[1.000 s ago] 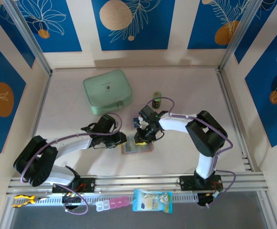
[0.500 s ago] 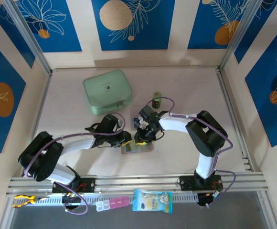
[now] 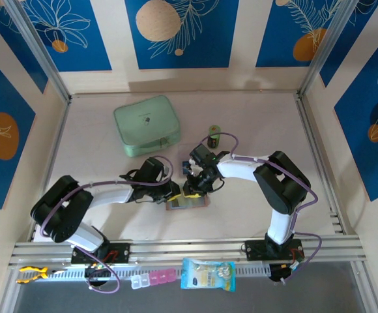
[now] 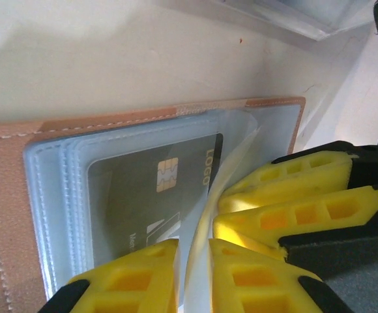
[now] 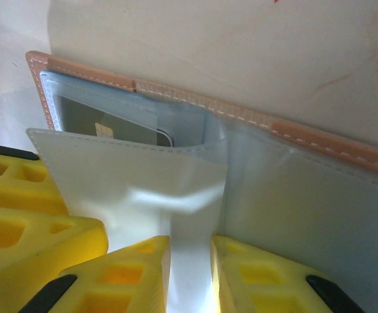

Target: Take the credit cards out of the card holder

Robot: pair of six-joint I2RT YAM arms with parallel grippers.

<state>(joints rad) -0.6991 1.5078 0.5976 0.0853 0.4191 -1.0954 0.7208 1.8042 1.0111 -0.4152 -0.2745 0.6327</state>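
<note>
Two claws over open card holder [image 3: 195, 203], left claw [image 4: 194, 254] and right claw [image 5: 190, 253] each part open around a clear pocket leaf [image 5: 143, 169]

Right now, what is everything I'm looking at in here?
Card holder: one, tan, lying open mid-table.
Dark card: one, grey-black with a chip, inside a clear pocket of the holder.
Zip case: one, mint green, behind the holder, to the left.
Small cylinder: one, green and dark, behind the holder, to the right.
Clear box: one, transparent, just past the holder.
Pill box: one, pink, front rail.
Packet: one, blue, front rail.
Yellow tool: one, left end of the front rail.
Left arm: black and white, yellow jaws astride a clear pocket leaf.
Right arm: the same, astride another leaf.
</note>
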